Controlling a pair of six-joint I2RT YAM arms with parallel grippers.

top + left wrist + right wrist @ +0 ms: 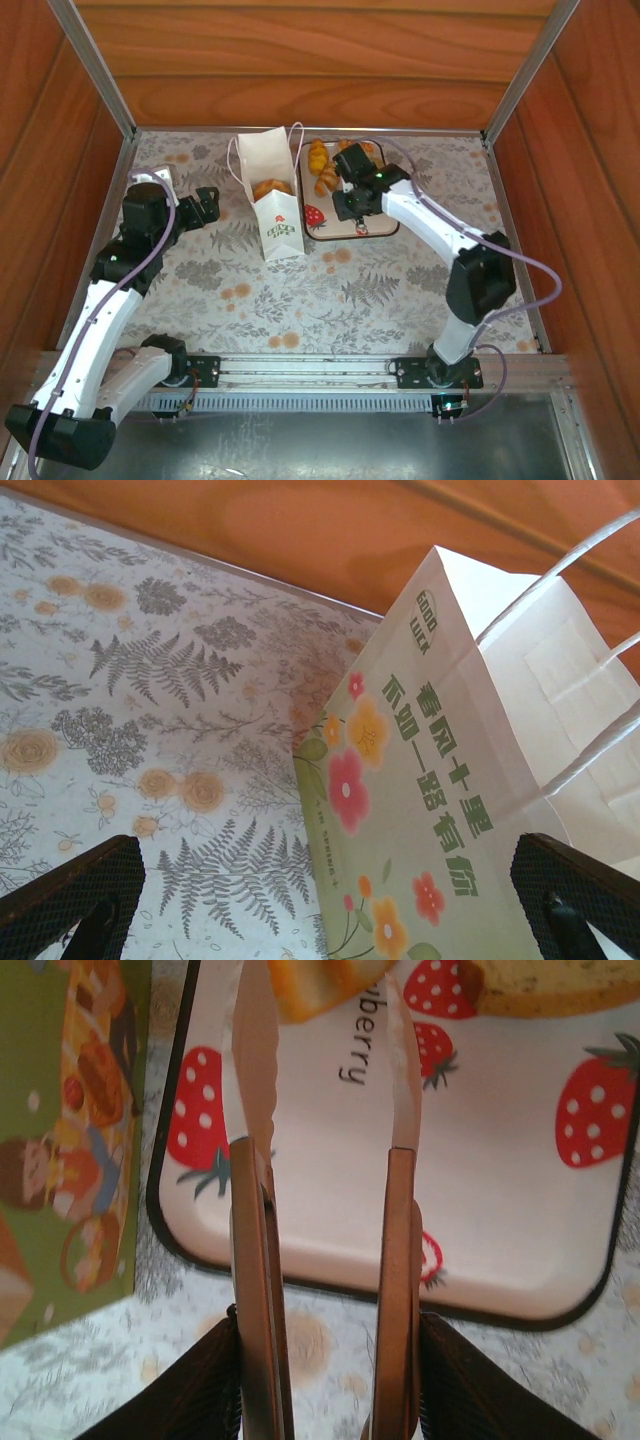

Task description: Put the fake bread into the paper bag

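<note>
Holding tongs point(255, 1290) (right tool point(325, 1395)) at bread point(315, 980).

clock read from the table point(330, 290) centre, top view.
5 to 7 o'clock: bare cloth, wide open.
11 o'clock: paper bag point(272, 215) upright, mouth free from above, cord handles point(560, 573) arching at the rim. left gripper point(325, 910) near its 9 o'clock side, jaws spread, bag wall ahead of them.
1 o'clock: strawberry tray point(388, 232) just beside the bag, slim gap between. pastries point(322, 168) crowd its far part. right gripper point(335, 1380) clamps tongs point(255, 1260) over its near edge.
wooden walls point(300, 70) block 9, 12 and 3 o'clock.
</note>
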